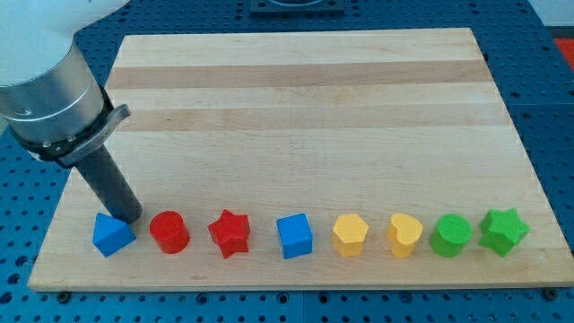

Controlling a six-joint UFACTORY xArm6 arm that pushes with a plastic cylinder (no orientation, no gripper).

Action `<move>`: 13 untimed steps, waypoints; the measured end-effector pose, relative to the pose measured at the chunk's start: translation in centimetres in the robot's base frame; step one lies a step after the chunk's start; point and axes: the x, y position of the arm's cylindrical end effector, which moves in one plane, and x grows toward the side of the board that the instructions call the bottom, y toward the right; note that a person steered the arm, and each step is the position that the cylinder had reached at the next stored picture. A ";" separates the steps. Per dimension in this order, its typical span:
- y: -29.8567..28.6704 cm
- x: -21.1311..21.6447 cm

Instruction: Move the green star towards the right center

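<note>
Wooden counter (305, 108) with eight small blocks lined up in a row along its bottom edge. From the bottom-left corner toward the bottom-right corner: blue triangle-like block (113, 234), red cylinder (169, 231), red star (230, 233), blue cube (294, 236), yellow pentagon-like block (350, 234), yellow heart (404, 235), green cylinder (450, 236), green star (503, 231).

Green star last in the row, nearest the bottom-right corner, just beside the green cylinder and close to the right edge, low down rather than at the middle of that edge.

Dark rod (109, 184) slanting down from a grey cylindrical arm body (45, 85) at the view's upper left. My tip (128, 218) down at the counter near the bottom-left corner, between the blue triangle-like block and the red cylinder and just above them; contact with either hard to judge. Well apart from the green star, with the whole row lying between.

No jaws on the end effector: a plain rod only, nothing to open or close, nothing held.

Blue perforated surface (556, 108) around the counter on all sides.
</note>
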 end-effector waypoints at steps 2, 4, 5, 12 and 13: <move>0.0 -0.8; 4.9 -5.9; 10.7 -6.4; 52.2 -3.6; 53.6 -1.0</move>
